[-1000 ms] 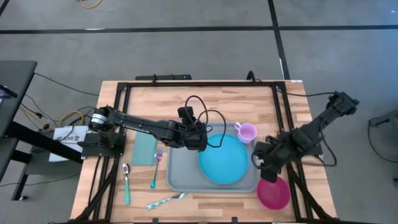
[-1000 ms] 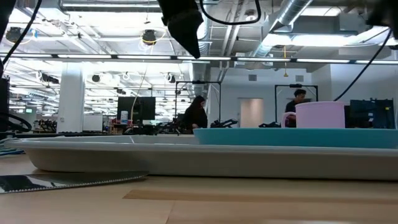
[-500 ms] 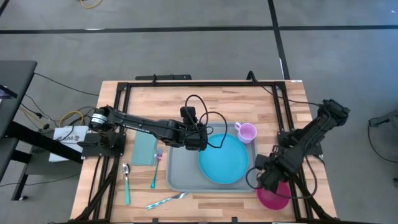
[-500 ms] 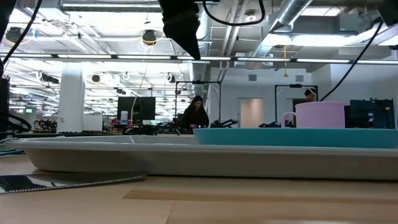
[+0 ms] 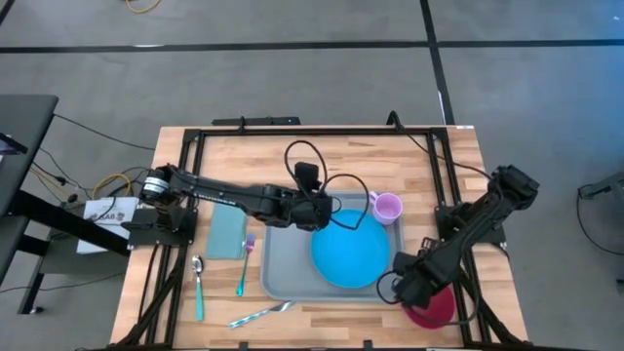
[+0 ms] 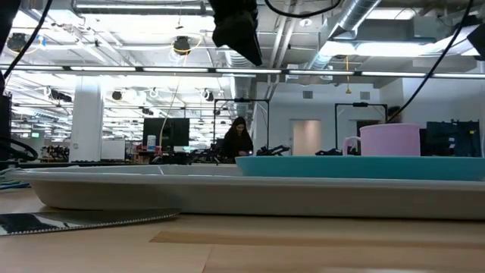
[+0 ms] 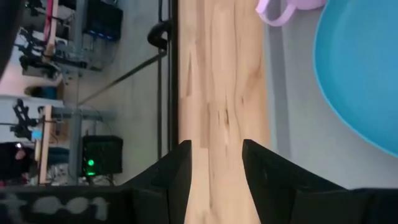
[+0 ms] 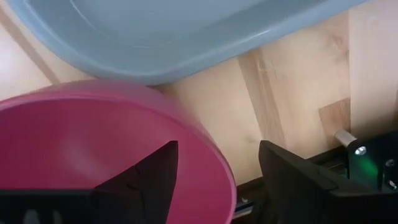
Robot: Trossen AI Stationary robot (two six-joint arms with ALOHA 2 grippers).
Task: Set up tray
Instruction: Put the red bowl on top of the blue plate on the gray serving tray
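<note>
The grey-blue tray [image 5: 283,268] lies on the wooden table with a round blue plate [image 5: 349,249] on it and a lilac cup [image 5: 387,208] in its far right corner. My left gripper [image 5: 322,211] hovers open above the tray's far left part, with nothing between its fingers [image 7: 214,155]. A pink bowl [image 5: 436,310] rests on the table just right of the tray's near right corner. My right gripper [image 5: 409,291] points down over the bowl's left side, open. In the right wrist view its fingers stand on either side of the bowl's rim [image 8: 208,155], one over the inside and one outside.
A teal napkin [image 5: 226,234] lies left of the tray. Near it are a spoon [image 5: 198,285], a teal-and-pink piece of cutlery [image 5: 244,265] and a knife [image 5: 261,314]. A black frame [image 5: 292,132] borders the table. People stand in the room far behind [image 6: 238,138].
My right gripper has come down and toward the table's near edge, from beside the tray's right rim to over the pink bowl, tipping more steeply downward and staying open. My left gripper has rolled about its own axis above the tray.
</note>
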